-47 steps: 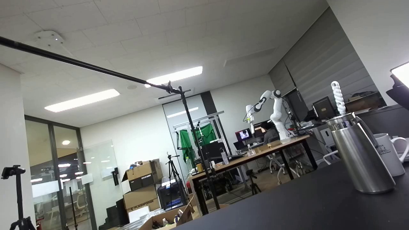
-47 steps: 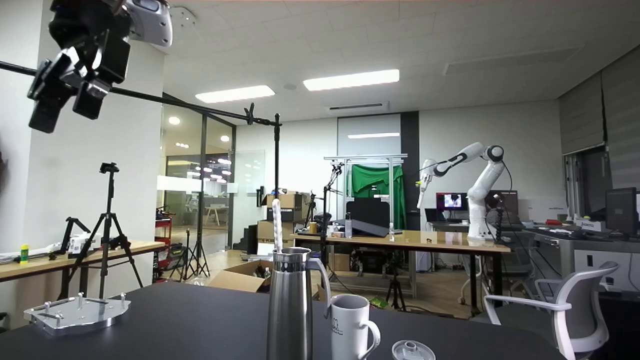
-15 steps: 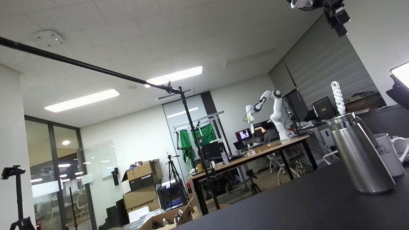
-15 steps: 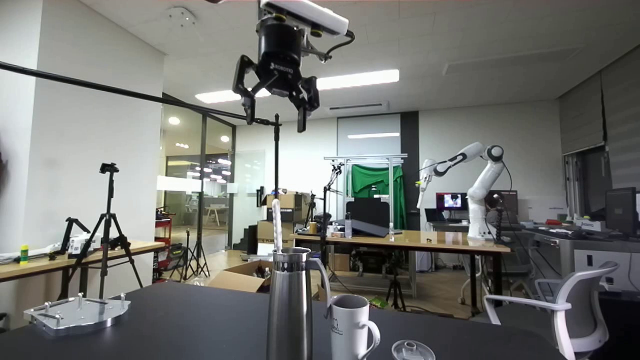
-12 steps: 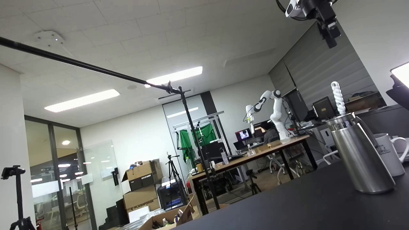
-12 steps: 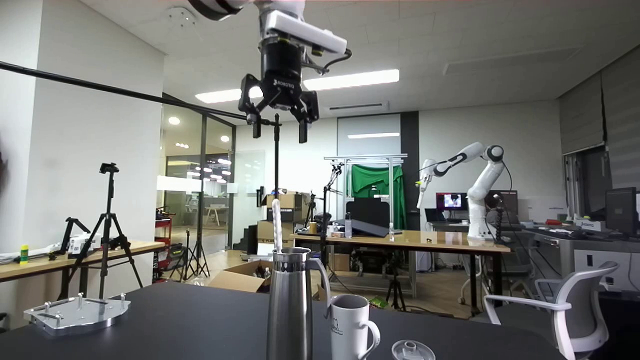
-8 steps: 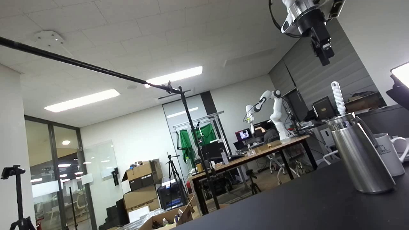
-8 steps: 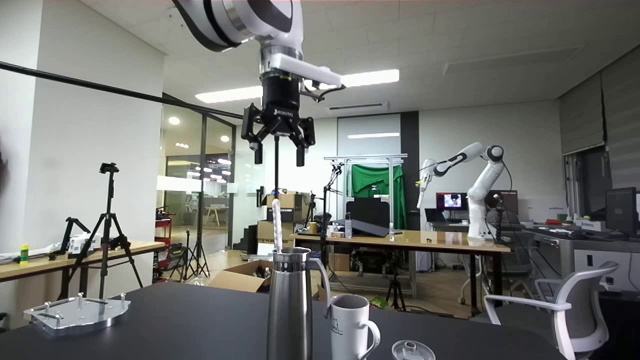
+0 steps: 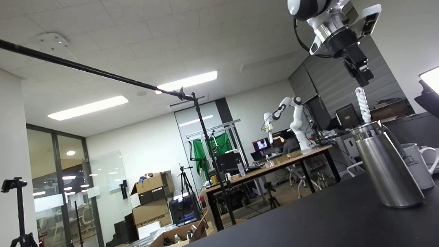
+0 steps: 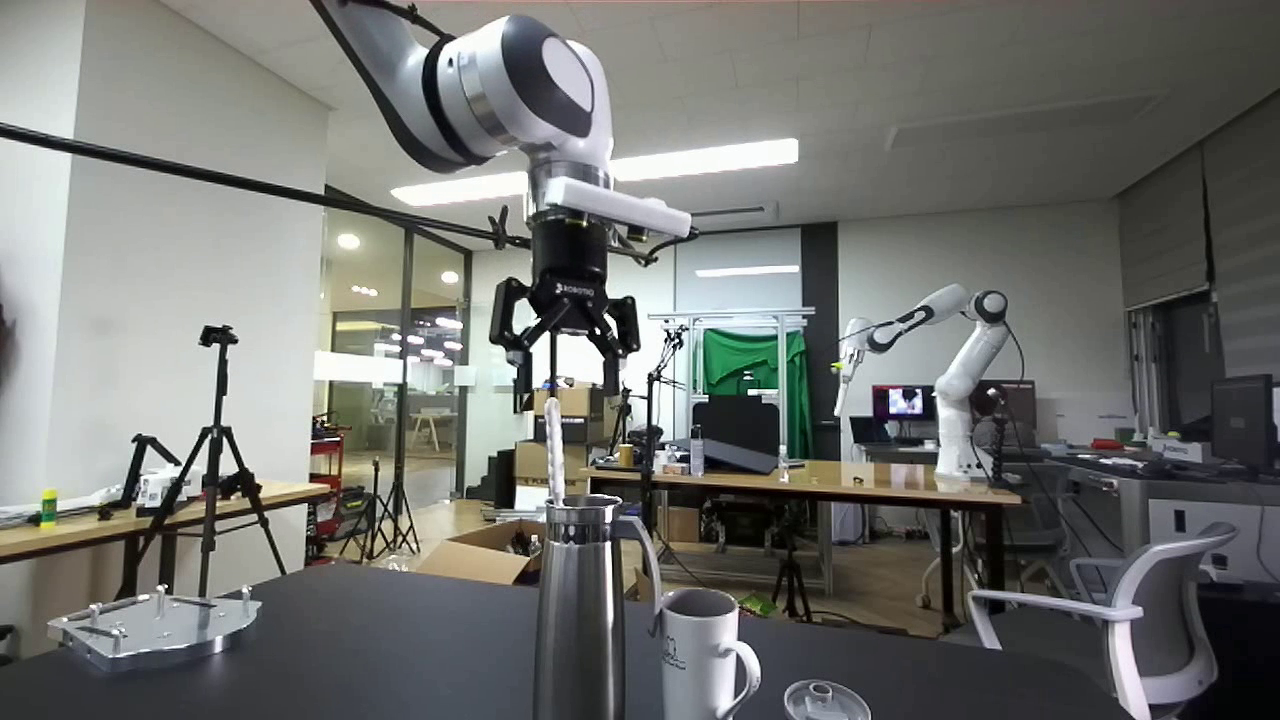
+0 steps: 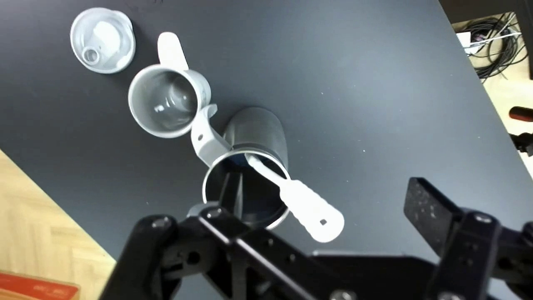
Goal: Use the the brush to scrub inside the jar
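Note:
The jar (image 10: pixel 580 630) is a tall brushed-metal cylinder standing upright on the dark table; it also shows in the other views (image 9: pixel 389 168) (image 11: pixel 259 129). The white brush (image 10: pixel 555 450) stands in it, leaning on the rim, with its ridged handle (image 11: pixel 308 208) sticking out and its lower end hidden inside. The brush also shows in an exterior view (image 9: pixel 363 104). My gripper (image 10: pixel 567 385) is open and empty, pointing down, with its fingertips about level with or just above the handle's top. In the wrist view the handle lies between the spread fingers (image 11: pixel 327 189), apart from both.
A white mug (image 10: pixel 700 650) stands close beside the jar's handle (image 11: pixel 208 139). A clear lid (image 11: pixel 103 41) lies past the mug. A metal plate with pegs (image 10: pixel 155 630) lies farther off on the dark table (image 10: pixel 400 640). A black boom pole (image 10: pixel 250 185) crosses behind the arm.
My gripper came in from the upper left in an exterior view, turned to point down, and has descended steadily towards the brush. It stays open. The jar, brush and mug have not moved.

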